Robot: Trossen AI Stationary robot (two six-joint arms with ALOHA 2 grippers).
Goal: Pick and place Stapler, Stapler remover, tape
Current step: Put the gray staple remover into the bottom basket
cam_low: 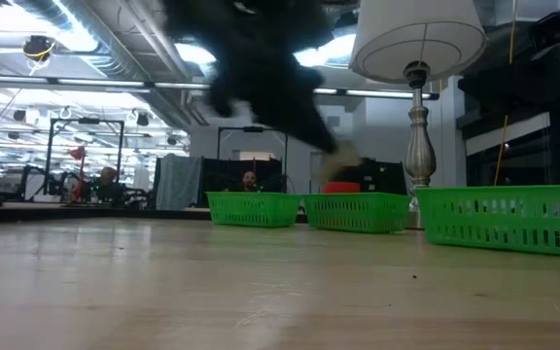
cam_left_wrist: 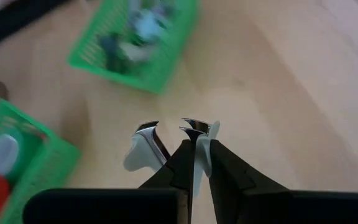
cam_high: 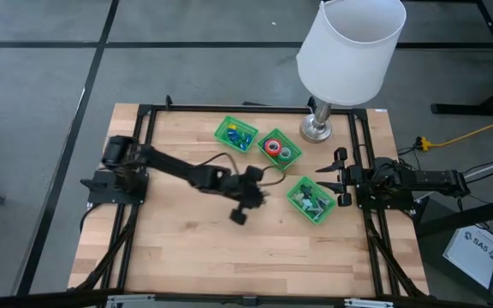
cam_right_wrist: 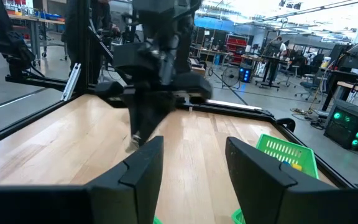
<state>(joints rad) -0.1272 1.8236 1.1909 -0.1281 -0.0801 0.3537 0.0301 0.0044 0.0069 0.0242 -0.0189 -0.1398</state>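
Your left hand hangs over the bare middle of the wooden surface, its fingers pinching a staple remover whose white plastic wings and chrome claws show between the dark fingers. It appears to be carried clear of the wood so it can go to a tray. Just ahead of this hand, toward the right arm, sits a green mesh tray heaped with similar white and grey pieces; judging by that content, it is the likely destination. Beyond the hand, near the lamp, a second tray holds the tape, a red ring with a white core. A third tray beside it holds small blue and green items; no stapler can be made out. Your right hand waits at the surface edge, fingers spread, holding nothing.
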